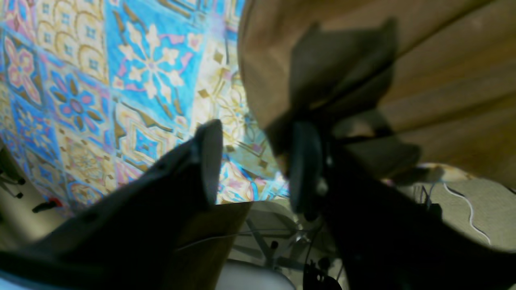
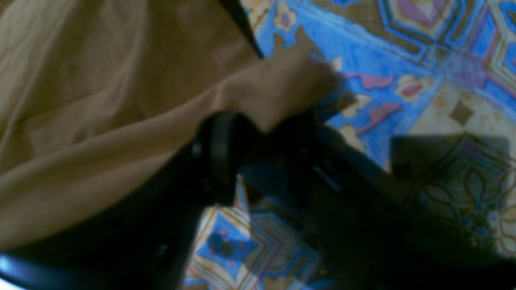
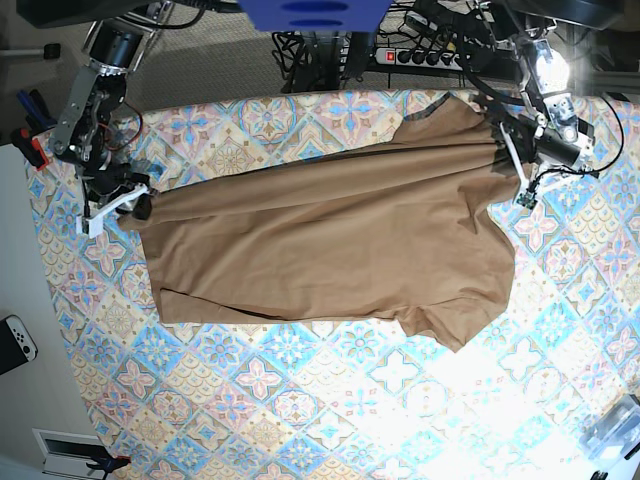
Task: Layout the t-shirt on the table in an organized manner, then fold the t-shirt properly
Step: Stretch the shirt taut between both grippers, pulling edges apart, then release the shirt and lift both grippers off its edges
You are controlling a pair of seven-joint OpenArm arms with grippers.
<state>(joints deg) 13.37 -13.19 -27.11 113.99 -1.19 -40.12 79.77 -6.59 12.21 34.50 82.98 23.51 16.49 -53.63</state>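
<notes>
The tan-brown t-shirt lies spread across the patterned table, hem toward the left and sleeves toward the right, with long folds along its upper part. My left gripper is at the shirt's upper right shoulder. In the left wrist view it is open; table pattern shows in the gap and the shirt rests against the right finger. My right gripper is at the hem's upper left corner. In the right wrist view it is open, with a corner of the shirt just past the fingertips.
A power strip and cables lie beyond the table's far edge. A black device sits at the left, and a clear plastic object at the lower right. Red-handled clamps grip the left table edge.
</notes>
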